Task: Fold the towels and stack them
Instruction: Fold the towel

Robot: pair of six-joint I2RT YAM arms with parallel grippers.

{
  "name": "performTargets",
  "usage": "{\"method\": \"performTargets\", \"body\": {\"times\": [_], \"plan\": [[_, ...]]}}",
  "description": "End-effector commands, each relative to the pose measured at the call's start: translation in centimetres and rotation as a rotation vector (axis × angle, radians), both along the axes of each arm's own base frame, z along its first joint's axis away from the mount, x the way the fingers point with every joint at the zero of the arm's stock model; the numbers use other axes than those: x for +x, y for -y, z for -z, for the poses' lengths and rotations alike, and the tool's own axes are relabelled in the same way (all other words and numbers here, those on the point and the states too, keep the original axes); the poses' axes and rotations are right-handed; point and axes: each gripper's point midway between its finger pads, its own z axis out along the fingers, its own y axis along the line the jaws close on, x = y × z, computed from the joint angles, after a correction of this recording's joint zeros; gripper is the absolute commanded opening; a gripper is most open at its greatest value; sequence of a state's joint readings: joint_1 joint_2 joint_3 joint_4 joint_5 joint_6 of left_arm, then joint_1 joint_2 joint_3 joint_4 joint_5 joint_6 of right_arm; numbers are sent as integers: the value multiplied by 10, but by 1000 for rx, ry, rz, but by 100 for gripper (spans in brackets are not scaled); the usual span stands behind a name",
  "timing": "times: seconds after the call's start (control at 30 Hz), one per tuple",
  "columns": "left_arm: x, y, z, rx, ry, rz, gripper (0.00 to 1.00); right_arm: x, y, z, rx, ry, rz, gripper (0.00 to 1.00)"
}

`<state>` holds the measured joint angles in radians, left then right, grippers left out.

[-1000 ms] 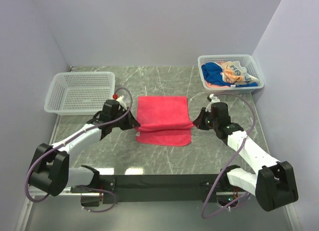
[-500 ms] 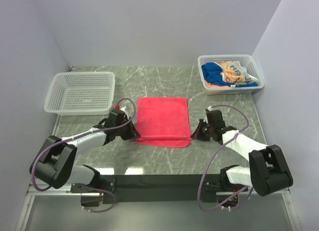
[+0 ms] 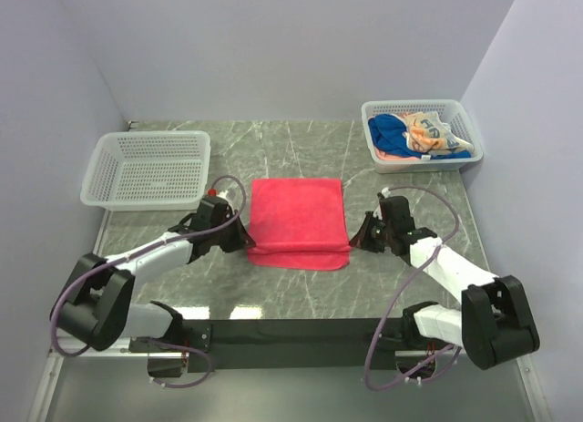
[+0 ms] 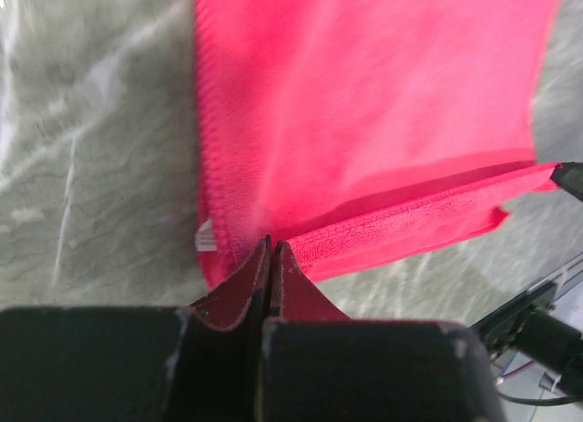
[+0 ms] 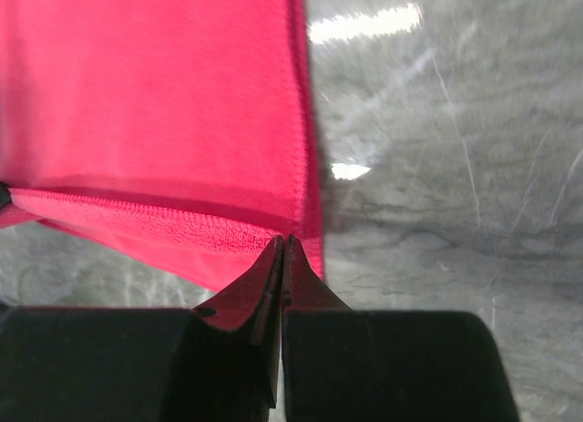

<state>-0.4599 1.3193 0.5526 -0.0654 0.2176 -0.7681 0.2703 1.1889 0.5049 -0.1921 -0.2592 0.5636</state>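
A pink-red towel [image 3: 296, 217] lies folded on the marble table's middle. It also shows in the left wrist view [image 4: 364, 103] and the right wrist view [image 5: 155, 94]. My left gripper [image 3: 244, 244] is shut on the top layer's near-left corner [image 4: 271, 244]. My right gripper [image 3: 357, 240] is shut on the near-right corner [image 5: 284, 240]. Both sit low at the towel's near edge. The top layer's edge lies just short of the bottom layer's near edge. A deep blue towel [image 3: 392, 130], a printed orange/blue towel [image 3: 430, 130] and a salmon-peach towel [image 3: 392, 155] lie bunched in the right basket.
A white mesh basket [image 3: 100, 180] with nothing in it stands at the left. A second white mesh basket [image 3: 424, 105] holds the other towels at the back right. Grey walls close in the table on three sides.
Both grippers have carried the towel's lifted edge down and toward the near side, laying the top layer over the bottom one. The arms now sit low at the near corners.
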Motion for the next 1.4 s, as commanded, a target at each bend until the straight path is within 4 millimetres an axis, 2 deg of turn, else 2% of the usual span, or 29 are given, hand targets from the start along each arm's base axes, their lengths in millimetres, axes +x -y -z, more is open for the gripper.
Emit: {"method": "performTargets", "body": {"times": [0.0, 0.1, 0.2, 0.3, 0.43, 0.53, 0.73, 0.83, 0.93, 0.97, 1.0, 1.03, 1.07, 1.1, 1.13, 1.27, 1.3, 1.37], "plan": [[17, -14, -30, 59, 91, -51, 1, 14, 14, -26, -59, 81, 29, 0], [18, -16, -42, 65, 118, -54, 1, 10, 10, -37, -29, 99, 19, 0], [15, -18, -45, 73, 117, -52, 1, 4, 8, -43, -8, 108, 18, 0], [8, -20, -36, 77, 87, -44, 1, -3, 7, -41, 9, 99, 10, 0], [-9, -20, -11, 72, 17, -23, 1, -15, 5, -29, 31, 63, 8, 0], [-17, -20, 4, 67, -18, -17, 1, -22, 7, -11, 23, 24, 16, 0], [-21, -18, 19, 72, -43, -6, 5, -28, 8, 18, 7, -51, 22, 1], [-22, -16, 17, 70, -44, 1, 9, -29, 9, 22, -1, -60, 17, 7], [-26, -17, 11, 67, -38, 8, 22, -32, 8, 17, 1, -51, -6, 19], [-28, -18, 8, 66, -36, 7, 31, -33, 8, 15, 0, -44, -15, 22], [-28, -16, 0, 51, -13, 9, 36, -36, 8, 10, 2, -35, -24, 29], [-33, -19, -1, 52, -26, 3, 41, -39, 7, 6, 9, -32, -38, 33], [-34, -18, -10, 36, 0, 2, 50, -41, 5, 2, 10, -23, -56, 35], [-37, -20, -13, 32, 1, -3, 53, -46, 4, -4, 16, -13, -71, 40], [-39, -20, -17, 21, 4, -13, 55, -49, 2, -10, 28, -5, -84, 41], [-46, -27, -35, 1, 44, -46, 76, -53, -1, -31, 43, 60, -109, 50], [-44, -28, -43, -9, 72, -52, 78, -51, -1, -37, 46, 87, -109, 55], [-41, -29, -48, -6, 96, -65, 79, -44, 0, -43, 33, 133, -107, 56]]}}
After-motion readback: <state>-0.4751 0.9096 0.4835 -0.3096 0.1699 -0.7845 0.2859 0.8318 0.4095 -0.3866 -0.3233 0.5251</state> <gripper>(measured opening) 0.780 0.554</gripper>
